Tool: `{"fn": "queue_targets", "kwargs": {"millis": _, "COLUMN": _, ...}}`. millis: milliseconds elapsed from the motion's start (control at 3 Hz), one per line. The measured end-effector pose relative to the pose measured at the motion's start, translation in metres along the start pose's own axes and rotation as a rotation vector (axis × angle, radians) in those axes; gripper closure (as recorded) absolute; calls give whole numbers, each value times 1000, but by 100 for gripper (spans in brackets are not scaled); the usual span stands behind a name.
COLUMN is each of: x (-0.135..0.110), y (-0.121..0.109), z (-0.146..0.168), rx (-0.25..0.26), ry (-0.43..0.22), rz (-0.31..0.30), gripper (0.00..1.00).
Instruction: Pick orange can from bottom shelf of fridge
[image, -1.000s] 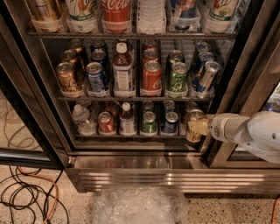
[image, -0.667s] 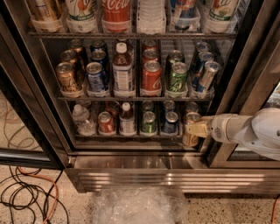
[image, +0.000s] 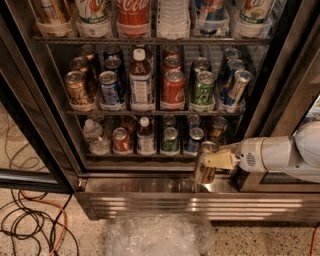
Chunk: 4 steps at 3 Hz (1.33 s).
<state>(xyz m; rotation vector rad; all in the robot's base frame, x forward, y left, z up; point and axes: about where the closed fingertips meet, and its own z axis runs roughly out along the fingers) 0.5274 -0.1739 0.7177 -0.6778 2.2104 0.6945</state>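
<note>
The fridge (image: 30, 105) stands open, with its ribbed steel base strip low in view. My gripper (image: 210, 161) reaches in from the right on a white arm and is shut on the orange can (image: 204, 175). The can is upright, in front of the front edge of the bottom shelf (image: 145, 156), at its right end. A second copper-coloured can (image: 218, 128) stands further back on that shelf.
The bottom shelf holds a water bottle (image: 93, 136), a red can (image: 121, 140), a small bottle (image: 146, 136), a green can (image: 170, 140) and a blue can (image: 194, 139). Cables (image: 30, 225) lie on the floor at left. Crumpled clear plastic (image: 157, 235) lies below the fridge.
My gripper has drawn the orange can out of its place on the bottom shelf, moving it left and toward the camera, past the shelf's front edge.
</note>
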Motion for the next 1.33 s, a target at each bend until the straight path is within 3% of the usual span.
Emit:
{"fn": "queue_targets", "kwargs": {"millis": 333, "x": 2, "y": 30, "z": 0, "rx": -125, "ry": 3, "rz": 35, "gripper": 100}}
{"fn": "queue_targets", "kwargs": {"millis": 667, "x": -1, "y": 50, "z": -5, "rx": -197, "ry": -4, "rz": 45, "gripper": 100}}
{"fn": "queue_targets", "kwargs": {"millis": 1000, "x": -2, "y": 64, "z": -14, "rx": -256, "ry": -14, "rz": 45, "gripper": 100}}
{"fn": "queue_targets", "kwargs": {"millis": 1333, "x": -2, "y": 64, "z": -14, "rx": -256, "ry": -14, "rz": 45, "gripper": 100}}
